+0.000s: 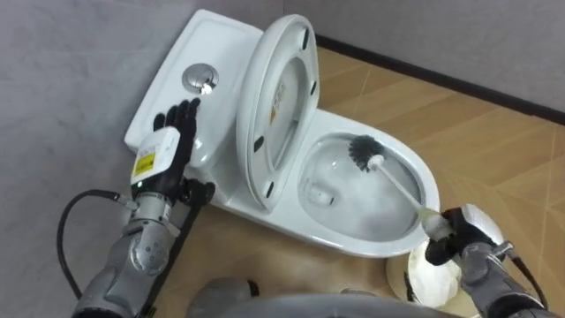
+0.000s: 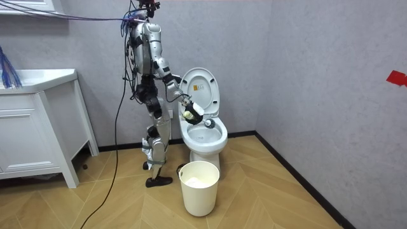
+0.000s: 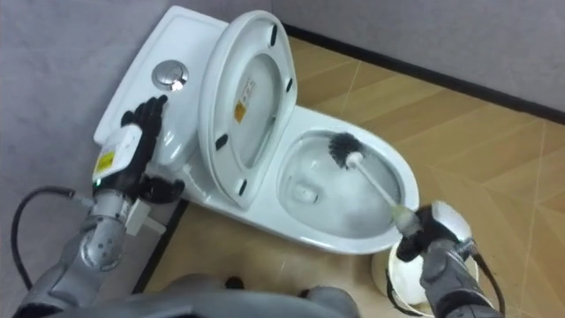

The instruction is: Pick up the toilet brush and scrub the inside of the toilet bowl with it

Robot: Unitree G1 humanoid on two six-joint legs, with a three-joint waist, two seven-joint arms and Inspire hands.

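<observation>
- Right hand (image 1: pixel 452 231) clamped round one brush (image 1: pixel 393 181), bristles inside the bowl of the one toilet (image 1: pixel 425 181).
- Left hand (image 1: pixel 168 146), fingers straight, rests on the tank (image 1: pixel 199 44).
- One sticker (image 1: pixel 284 93) under the raised lid (image 1: pixel 296 40), unreadable.

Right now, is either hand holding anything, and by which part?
The right hand grips the toilet brush at the handle's top end, bristles in the bowl. The left hand rests open on the tank, holding nothing.

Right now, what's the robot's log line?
right hand: gripping brush | bristles: inside bowl | left hand: open, at tank | lid: up
</observation>
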